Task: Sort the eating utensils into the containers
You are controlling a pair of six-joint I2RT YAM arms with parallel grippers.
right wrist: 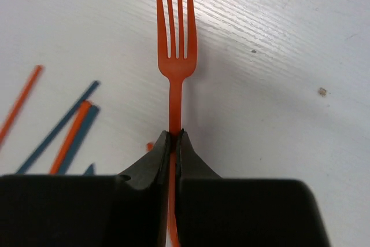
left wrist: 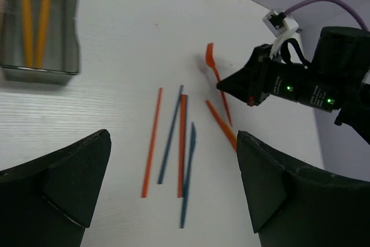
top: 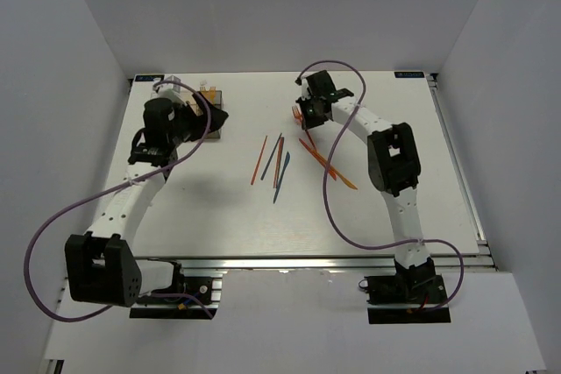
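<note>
Fork (right wrist: 176,44): orange, four tines pointing away from the gripper; its handle is clamped partway along, and the rest of the handle runs on below the fingertips.
Right gripper (right wrist: 174,143): jaws clenched on the fork's handle, with no gap seen beside it.
Place of the fork: far middle part of the table (top: 219,216), near the right gripper's reach over the far edge.
Height of the fork: whether it is touching the table or raised off it cannot be told.
Left gripper (left wrist: 173,137): jaws spread wide and nothing is held between them; it is held above the far left part of the table, near the boxes.
Boxes (top: 213,96): set in a row at the far left corner.
Grey box (left wrist: 72,44): two orange pieces (left wrist: 26,21) are stood inside it, leaning against its wall.
Middle of the table: an orange stick (left wrist: 152,143), a blue stick (left wrist: 170,134), a second orange stick (left wrist: 182,137) and a blue piece (left wrist: 187,174) are laid close together, almost parallel.
Right of that group: another orange piece (left wrist: 219,121) is laid flat, just beside the held fork.
</note>
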